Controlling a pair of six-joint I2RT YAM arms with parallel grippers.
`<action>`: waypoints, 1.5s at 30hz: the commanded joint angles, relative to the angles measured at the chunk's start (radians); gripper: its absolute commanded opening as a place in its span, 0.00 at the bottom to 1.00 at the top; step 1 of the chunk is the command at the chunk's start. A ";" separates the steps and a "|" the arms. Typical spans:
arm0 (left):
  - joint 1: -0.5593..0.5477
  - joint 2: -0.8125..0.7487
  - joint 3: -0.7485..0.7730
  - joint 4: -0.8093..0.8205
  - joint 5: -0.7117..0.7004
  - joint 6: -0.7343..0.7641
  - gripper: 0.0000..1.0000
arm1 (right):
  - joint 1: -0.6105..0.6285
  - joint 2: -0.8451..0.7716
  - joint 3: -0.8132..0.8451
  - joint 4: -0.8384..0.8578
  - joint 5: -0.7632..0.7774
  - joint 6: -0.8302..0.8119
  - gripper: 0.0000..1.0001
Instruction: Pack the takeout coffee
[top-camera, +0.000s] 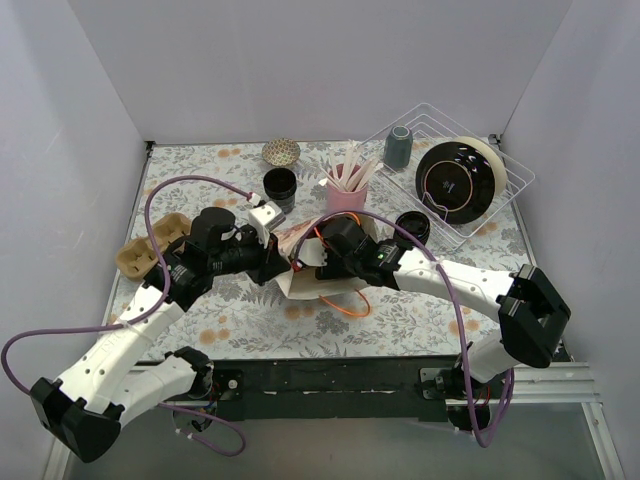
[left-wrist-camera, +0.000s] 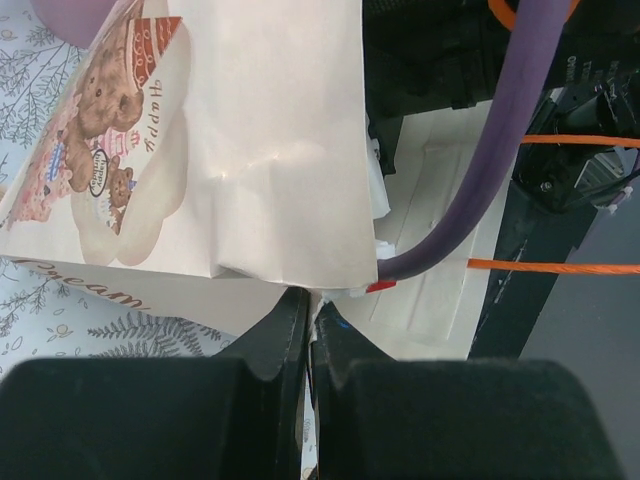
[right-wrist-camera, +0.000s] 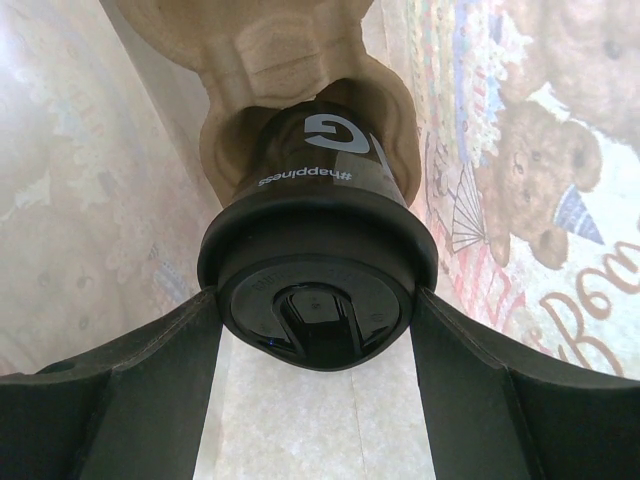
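In the right wrist view, the takeout coffee (right-wrist-camera: 316, 290), a black cup under a glossy black lid, sits in a brown pulp cup carrier (right-wrist-camera: 280, 60) inside the teddy-bear paper bag (right-wrist-camera: 530, 180). My right gripper (right-wrist-camera: 316, 300) is shut on the cup, one finger pressing each side of the lid. My left gripper (left-wrist-camera: 310, 305) is shut on the bag's edge (left-wrist-camera: 270, 150), with white paper pinched between its jaws. From the top view, the bag (top-camera: 300, 285) lies between both wrists. The coffee is hidden inside it, and my right gripper's fingers reach into its mouth.
A lidless black cup (top-camera: 280, 185), a pink cup of sticks (top-camera: 347, 192) and a patterned bowl (top-camera: 281, 152) stand behind the bag. A wire rack (top-camera: 510, 180) at the back right holds a grey-blue tumbler (top-camera: 398, 147) and a black dish (top-camera: 455, 180). A second pulp carrier (top-camera: 150, 245) lies at the left.
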 joint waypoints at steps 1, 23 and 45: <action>-0.002 -0.036 -0.017 -0.003 0.042 -0.008 0.00 | -0.010 -0.005 -0.008 0.109 -0.033 0.031 0.62; -0.002 -0.052 -0.021 -0.019 0.047 -0.018 0.00 | -0.013 0.109 0.074 0.109 0.032 0.074 0.94; -0.001 -0.060 -0.021 -0.017 0.023 -0.054 0.00 | -0.015 -0.055 0.104 -0.050 -0.057 0.039 0.99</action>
